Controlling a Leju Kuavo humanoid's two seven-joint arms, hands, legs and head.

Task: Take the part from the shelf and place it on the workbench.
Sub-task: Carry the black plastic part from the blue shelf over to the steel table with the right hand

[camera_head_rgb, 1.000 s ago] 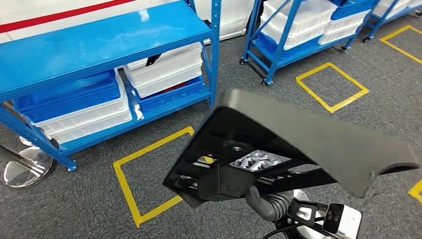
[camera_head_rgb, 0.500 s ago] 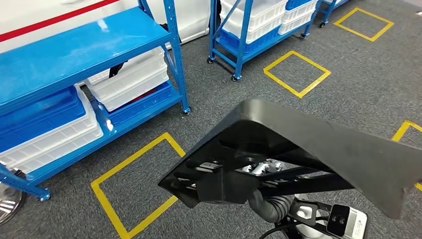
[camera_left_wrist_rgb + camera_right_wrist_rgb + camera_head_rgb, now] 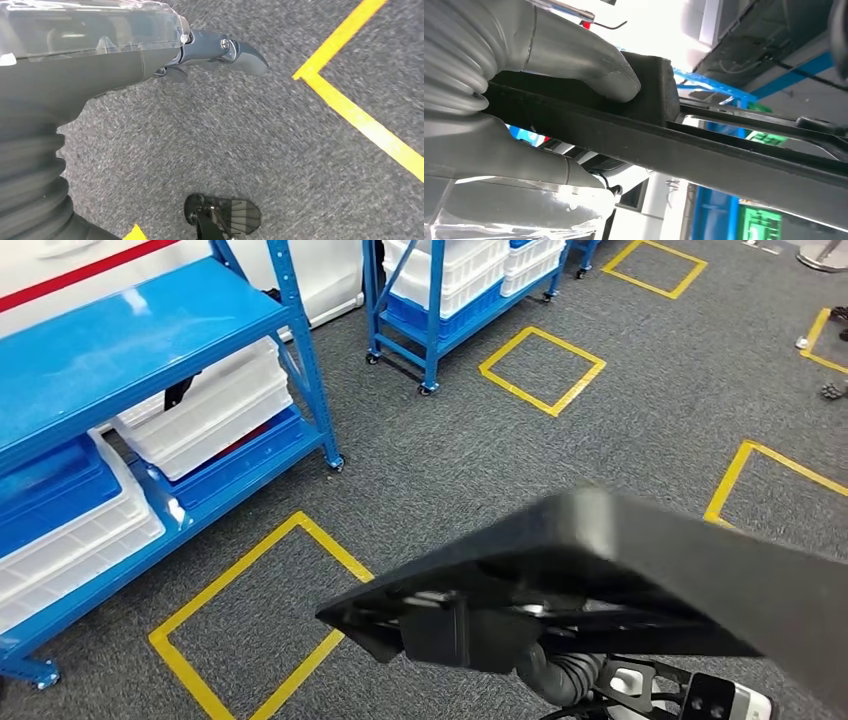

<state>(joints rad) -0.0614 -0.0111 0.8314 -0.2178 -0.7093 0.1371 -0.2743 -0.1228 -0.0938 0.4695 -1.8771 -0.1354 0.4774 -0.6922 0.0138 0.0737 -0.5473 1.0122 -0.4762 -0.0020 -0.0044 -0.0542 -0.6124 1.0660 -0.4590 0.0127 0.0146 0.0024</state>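
Observation:
A large black moulded part with a flat top and ribbed underside fills the lower right of the head view, carried above the grey carpet. My right hand is under it, mostly hidden, with the grey ribbed wrist showing below the part's near edge. In the right wrist view the right hand grips a black bar of the part, thumb pressed on a block above the bar. My left hand hangs over the carpet, holding nothing, a dark finger stretched out.
A blue shelf rack with white and blue bins stands at the left. A second blue rack with white bins stands at the back. Yellow taped squares mark the carpet, and a yellow line runs below my left hand.
The camera has turned: shelf racks and floor marks slide left across the picture. The black part stays in my right hand and now lies lower and flatter in view.

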